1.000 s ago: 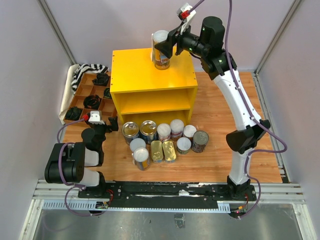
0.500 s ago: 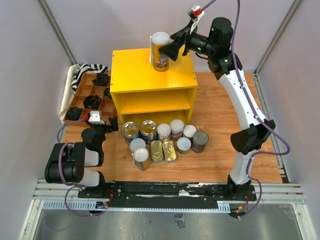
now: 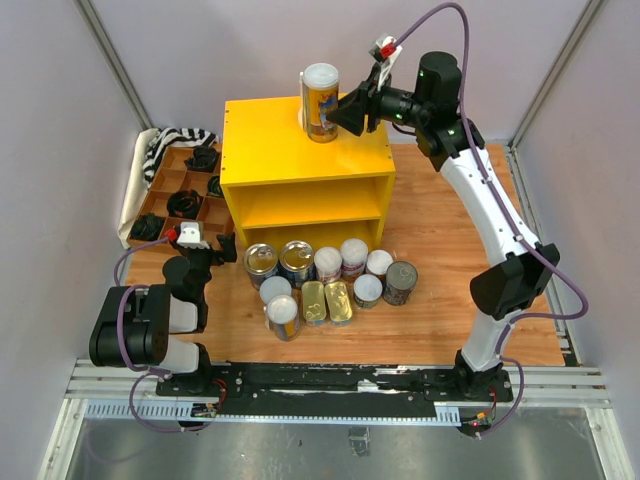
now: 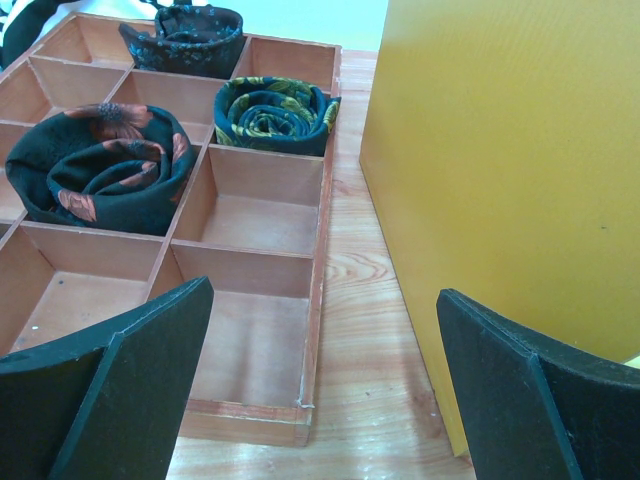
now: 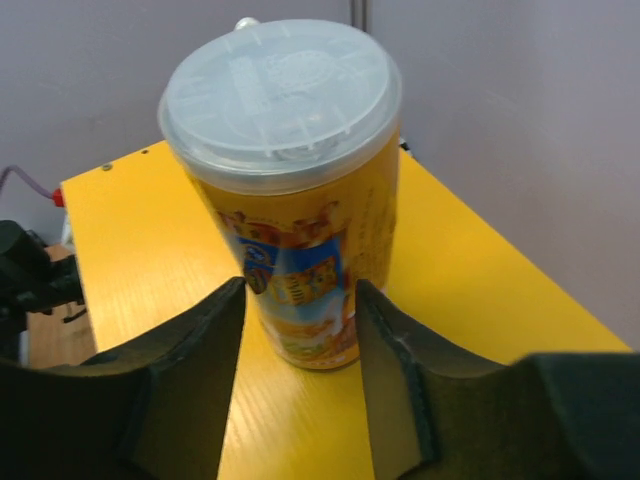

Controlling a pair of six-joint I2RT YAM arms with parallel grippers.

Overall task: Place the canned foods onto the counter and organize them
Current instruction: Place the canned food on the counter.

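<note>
A tall white-lidded can (image 3: 320,100) (image 5: 290,200) stands upright on the back of the yellow counter's top (image 3: 270,150) (image 5: 470,280). My right gripper (image 3: 347,108) (image 5: 300,290) hovers just right of it. Its fingers are apart and drawn back from the can's base, holding nothing. Several other cans (image 3: 330,272) stand in a cluster on the wooden floor in front of the counter, with two flat gold-topped tins (image 3: 327,301) among them. My left gripper (image 3: 200,258) (image 4: 325,300) rests low and wide open between the tray and the counter's side (image 4: 500,180), holding nothing.
A brown divided tray (image 3: 160,190) (image 4: 322,250) with rolled dark cloths (image 4: 100,170) lies left of the counter, in front of a striped cloth (image 3: 175,138). The counter's two shelves (image 3: 305,205) are open toward the arms. Walls close in at the back and on both sides.
My right gripper let go of the tall can and pulled back to the right, its fingers opening wide and then narrowing. The can stays on the counter. The left arm has not moved.
</note>
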